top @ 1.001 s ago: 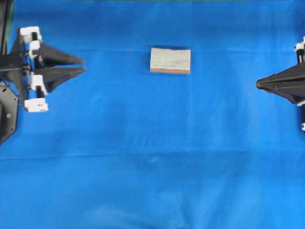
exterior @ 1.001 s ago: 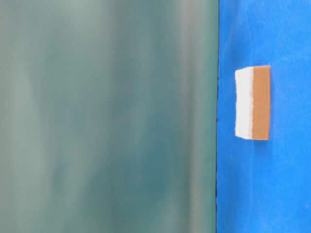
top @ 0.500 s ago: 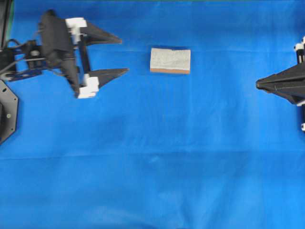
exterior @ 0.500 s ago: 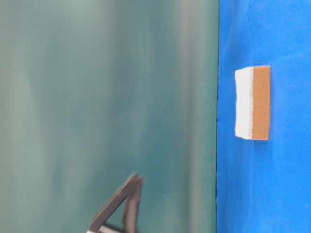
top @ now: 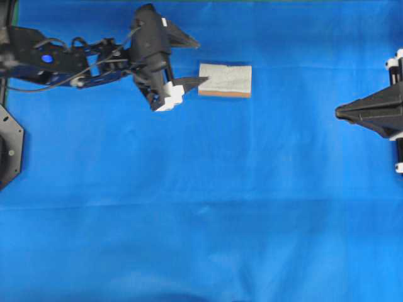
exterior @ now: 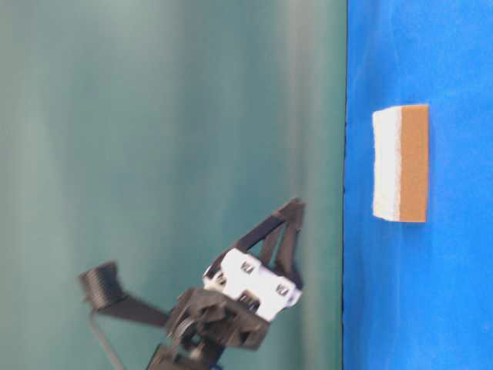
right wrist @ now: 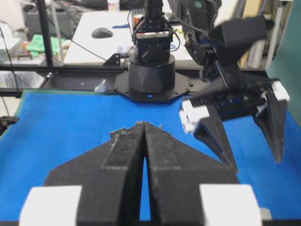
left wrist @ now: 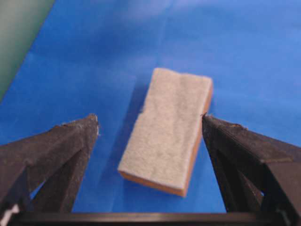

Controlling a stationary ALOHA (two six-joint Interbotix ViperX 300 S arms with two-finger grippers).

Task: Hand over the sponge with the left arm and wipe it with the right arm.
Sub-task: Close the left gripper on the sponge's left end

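Observation:
The sponge [top: 225, 80] lies flat on the blue cloth, speckled grey side up and orange layer underneath; its orange face shows in the table-level view [exterior: 400, 163]. My left gripper [top: 201, 61] is open wide just left of it, the near fingertip overlapping the sponge's left end. It hangs above the cloth [exterior: 291, 212], touching nothing. In the left wrist view the sponge [left wrist: 169, 129] sits below and between the spread fingers [left wrist: 61, 150]. My right gripper [top: 339, 112] is shut and empty at the right edge, pointing left; its tips [right wrist: 145, 125] are pressed together.
Blue cloth [top: 208, 207] covers the table. A black octagonal plate [top: 9, 148] sits at the left edge. The left arm's base [right wrist: 151, 70] stands beyond the cloth's far end, with the open left gripper [right wrist: 255, 162] seen from the right wrist.
The left gripper opened wide and swept right from the left edge to the sponge's left end, sinking toward the cloth. Sponge and right arm stayed put.

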